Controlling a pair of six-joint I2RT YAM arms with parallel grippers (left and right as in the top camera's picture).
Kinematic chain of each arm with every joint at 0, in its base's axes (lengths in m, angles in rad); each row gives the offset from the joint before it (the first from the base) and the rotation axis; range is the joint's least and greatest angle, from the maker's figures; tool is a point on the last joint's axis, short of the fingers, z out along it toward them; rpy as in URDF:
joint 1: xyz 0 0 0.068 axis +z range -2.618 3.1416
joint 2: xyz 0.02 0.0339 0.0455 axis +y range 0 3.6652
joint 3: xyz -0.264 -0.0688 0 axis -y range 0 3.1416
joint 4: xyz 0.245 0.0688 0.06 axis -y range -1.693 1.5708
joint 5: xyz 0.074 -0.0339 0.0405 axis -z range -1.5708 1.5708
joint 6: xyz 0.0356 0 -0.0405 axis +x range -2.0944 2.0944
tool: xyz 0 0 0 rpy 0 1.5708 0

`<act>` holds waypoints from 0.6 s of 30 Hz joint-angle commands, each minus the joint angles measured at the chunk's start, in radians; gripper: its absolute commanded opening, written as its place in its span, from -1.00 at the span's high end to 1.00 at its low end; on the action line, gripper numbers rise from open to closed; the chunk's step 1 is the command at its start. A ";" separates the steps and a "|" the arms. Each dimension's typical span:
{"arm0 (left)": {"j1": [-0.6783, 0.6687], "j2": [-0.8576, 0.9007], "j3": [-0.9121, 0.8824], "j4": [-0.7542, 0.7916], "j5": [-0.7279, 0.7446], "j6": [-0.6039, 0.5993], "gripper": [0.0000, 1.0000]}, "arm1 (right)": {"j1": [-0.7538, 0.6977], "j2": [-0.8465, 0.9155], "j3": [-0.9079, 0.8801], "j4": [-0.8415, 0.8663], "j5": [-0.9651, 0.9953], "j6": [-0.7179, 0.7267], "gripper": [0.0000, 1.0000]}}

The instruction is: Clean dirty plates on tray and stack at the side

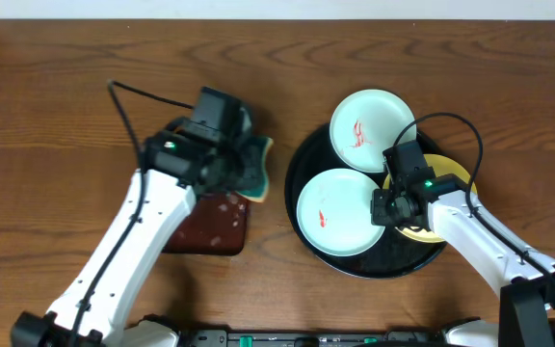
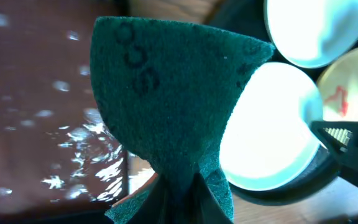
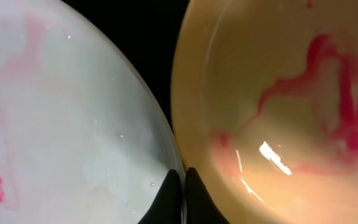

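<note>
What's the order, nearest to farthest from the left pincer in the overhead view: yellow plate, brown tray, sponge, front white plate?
1. Sponge, held in the left pincer.
2. Brown tray, just beside it, robot-side.
3. Front white plate, left part of the black tray.
4. Yellow plate, right part of that tray.

Overhead looks down; both close wrist views share the yellow plate (image 3: 278, 74).
</note>
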State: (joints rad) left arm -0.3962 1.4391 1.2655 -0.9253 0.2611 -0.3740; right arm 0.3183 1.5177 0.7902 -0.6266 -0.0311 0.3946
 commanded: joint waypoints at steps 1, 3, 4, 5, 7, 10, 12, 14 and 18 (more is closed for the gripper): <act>-0.034 0.041 -0.007 0.014 0.009 -0.077 0.86 | 0.011 0.007 -0.013 0.006 0.000 0.018 0.98; -0.046 0.055 -0.007 0.023 0.029 -0.098 0.85 | 0.011 0.007 -0.014 0.006 0.000 0.021 0.98; -0.055 0.060 -0.007 0.032 0.050 -0.100 0.85 | 0.011 0.007 -0.016 0.006 0.001 0.021 0.98; -0.068 0.069 -0.007 0.042 0.065 -0.104 0.85 | 0.011 0.007 -0.018 0.010 0.000 0.021 0.98; -0.101 0.089 -0.008 0.062 0.067 -0.122 0.85 | 0.011 0.007 -0.032 0.027 0.004 0.054 0.97; -0.152 0.133 -0.008 0.095 0.068 -0.166 0.85 | 0.011 0.007 -0.066 0.076 0.003 0.109 0.98; -0.189 0.173 -0.008 0.129 0.068 -0.202 0.85 | 0.011 0.007 -0.082 0.093 -0.005 0.118 0.98; -0.226 0.214 -0.008 0.161 0.068 -0.232 0.85 | 0.011 0.007 -0.083 0.093 -0.004 0.111 0.98; -0.296 0.310 -0.008 0.225 0.069 -0.274 0.85 | 0.011 0.007 -0.083 0.097 -0.004 0.087 0.97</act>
State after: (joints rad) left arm -0.6571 1.7000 1.2636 -0.7193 0.3161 -0.5884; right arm 0.3191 1.5177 0.7204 -0.5308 -0.0536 0.4755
